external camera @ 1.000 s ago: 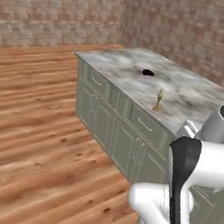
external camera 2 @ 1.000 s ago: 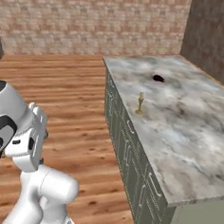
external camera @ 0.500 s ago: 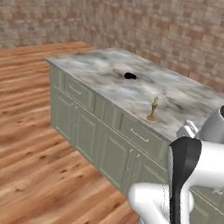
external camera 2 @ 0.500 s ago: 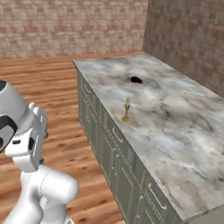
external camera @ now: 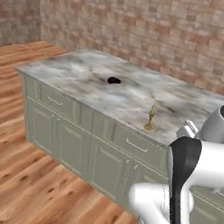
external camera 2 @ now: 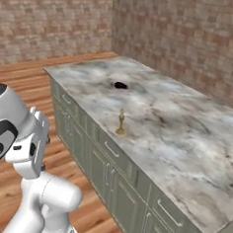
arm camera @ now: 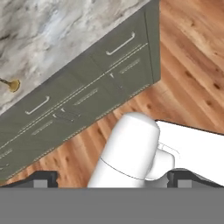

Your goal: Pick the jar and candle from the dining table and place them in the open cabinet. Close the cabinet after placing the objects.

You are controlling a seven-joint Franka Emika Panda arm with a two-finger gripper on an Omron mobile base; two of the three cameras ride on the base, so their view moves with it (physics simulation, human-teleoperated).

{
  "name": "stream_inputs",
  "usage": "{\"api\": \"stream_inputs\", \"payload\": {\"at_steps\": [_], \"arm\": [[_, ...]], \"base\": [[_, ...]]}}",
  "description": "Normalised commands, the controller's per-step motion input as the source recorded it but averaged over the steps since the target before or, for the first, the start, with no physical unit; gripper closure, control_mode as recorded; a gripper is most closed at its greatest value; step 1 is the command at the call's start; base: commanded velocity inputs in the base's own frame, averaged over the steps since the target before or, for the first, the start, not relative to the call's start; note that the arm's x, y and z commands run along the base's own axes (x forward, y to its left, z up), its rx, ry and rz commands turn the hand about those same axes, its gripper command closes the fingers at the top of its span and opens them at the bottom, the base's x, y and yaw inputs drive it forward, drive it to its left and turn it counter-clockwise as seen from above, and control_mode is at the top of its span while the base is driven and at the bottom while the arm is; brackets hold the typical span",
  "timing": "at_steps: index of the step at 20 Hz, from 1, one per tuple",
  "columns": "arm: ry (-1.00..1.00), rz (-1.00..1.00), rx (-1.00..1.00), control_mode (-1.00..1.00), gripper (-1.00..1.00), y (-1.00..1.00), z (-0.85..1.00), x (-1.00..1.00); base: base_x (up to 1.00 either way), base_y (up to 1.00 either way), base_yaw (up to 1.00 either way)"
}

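Note:
The small gold candle (external camera: 150,119) stands upright near the front edge of the marbled dining table (external camera: 88,78), above the sage-green drawers. It also appears in the right base view as the candle (external camera 2: 121,123) on the dining table (external camera 2: 186,139). In the hand view only the candle's round base (arm camera: 12,84) peeks in at the left edge. My gripper (arm camera: 113,178) is open, its fingertips (arm camera: 43,177) far apart with nothing between them. It hangs over the floor in front of the table's drawers, well away from the candle. The jar is the dark object on the tabletop; the cabinet is out of view.
The dark oval jar (external camera: 113,80) lies farther back on the tabletop. Drawer fronts with silver handles (arm camera: 120,43) face me. Wooden floor (external camera: 18,181) spreads to the left, and brick walls (external camera: 146,23) stand behind the table.
The whole picture has shifted: the base has moved, so the table now sits closer and more square-on. The candle and jar keep their places on the table. The gripper stays open.

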Motion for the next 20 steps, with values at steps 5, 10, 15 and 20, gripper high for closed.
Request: {"api": "stream_inputs", "payload": {"at_steps": [5, 10, 15, 20], "arm": [[0.0, 0.0, 0.0, 1.0, -1.0, 0.0, 0.0, 0.0], [0.0, 0.0, 0.0, 1.0, -1.0, 0.0, 0.0, 0.0], [0.0, 0.0, 0.0, 1.0, -1.0, 0.0, 0.0, 0.0], [0.0, 0.0, 0.0, 1.0, -1.0, 0.0, 0.0, 0.0]], "base": [[0.35, 0.49, -0.36], [0.38, 0.44, -0.34], [0.34, 0.39, -0.33], [0.27, 0.26, -0.35]]}}
